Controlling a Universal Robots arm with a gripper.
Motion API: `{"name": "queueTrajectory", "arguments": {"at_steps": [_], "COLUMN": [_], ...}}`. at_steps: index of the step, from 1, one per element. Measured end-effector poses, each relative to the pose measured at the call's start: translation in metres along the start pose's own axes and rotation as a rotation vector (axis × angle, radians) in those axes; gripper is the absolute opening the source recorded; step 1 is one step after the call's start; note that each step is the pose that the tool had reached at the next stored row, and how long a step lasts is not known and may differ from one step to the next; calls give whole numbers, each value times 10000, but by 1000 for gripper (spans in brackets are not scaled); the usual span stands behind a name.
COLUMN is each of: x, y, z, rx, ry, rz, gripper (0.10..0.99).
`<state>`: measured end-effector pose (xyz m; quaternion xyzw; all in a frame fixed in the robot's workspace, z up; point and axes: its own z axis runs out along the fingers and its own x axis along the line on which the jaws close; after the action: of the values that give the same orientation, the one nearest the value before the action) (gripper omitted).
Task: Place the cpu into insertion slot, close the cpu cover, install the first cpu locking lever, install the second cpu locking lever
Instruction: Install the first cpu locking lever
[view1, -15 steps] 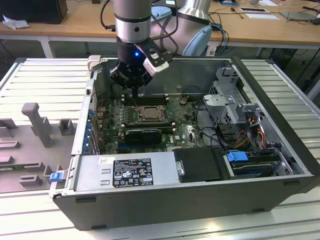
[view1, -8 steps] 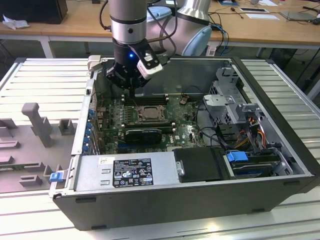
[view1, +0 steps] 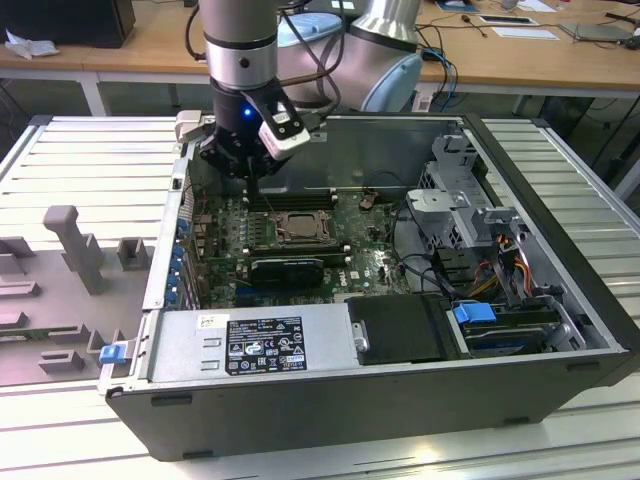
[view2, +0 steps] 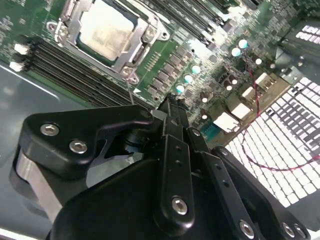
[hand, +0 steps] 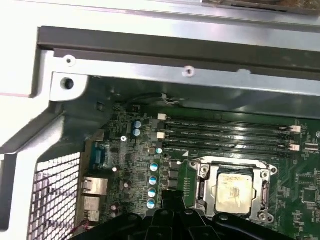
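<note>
The open case (view1: 330, 400) lies on its side on a slatted metal desk (view1: 90, 150). Wooden desks (view1: 150, 50) run along behind it, littered with cables and papers. Well away from the pincer, toward the exterior view's left, grey fixtures (view1: 75, 245) stand on the slats.

The pincer (view1: 252, 178) hangs inside the case over the far part of the board (view1: 370, 265). Its tips are together, with nothing between them. Near it, a little toward the exterior view's right, the cpu (view1: 298, 228) sits in the slot (view1: 262, 228). The cover (view2: 92, 54) lies flat around the chip's pale face. Farther from the pincer on that side are the drive cage (view1: 450, 200) and a blue tab (view1: 475, 312).

The exterior view takes in the whole case, including the power supply (view1: 260, 340) along the near wall, well apart from the pincer.

The second wrist view looks past the pincer's black links. It shows the memory slots (view2: 75, 67) alongside the cpu. Off to the other side of the tips are a red wire (view2: 280, 162) and a perforated grille (view2: 295, 135).

The first wrist view shows the case's far wall (hand: 175, 45) and a port block (hand: 92, 187). A row of capacitors (hand: 152, 180) stands just beside the pincer's tip, and the cpu lies near it on the other side.
</note>
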<state>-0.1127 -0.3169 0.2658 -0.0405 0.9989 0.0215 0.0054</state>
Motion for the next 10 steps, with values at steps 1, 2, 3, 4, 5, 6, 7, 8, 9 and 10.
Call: {"name": "queueTrajectory", "arguments": {"at_steps": [1,2,3,4,5,6,7,8,9,10], "x": [16,25,27,25,24,23,23,21,20,19], "y": [5,13,27,44,61,74,86,103,126,137], "z": [2,4,10,14,19,24,29,36,46,50], "rx": [-1,0,-2,-1,-1,-2,-2,-1,-2,-2], "ry": [-1,0,0,1,0,0,0,0,0,-1], "rz": [4,6,6,6,7,6,7,6,5,6], "gripper": [106,106,106,106,106,106,106,106,106,106]}}
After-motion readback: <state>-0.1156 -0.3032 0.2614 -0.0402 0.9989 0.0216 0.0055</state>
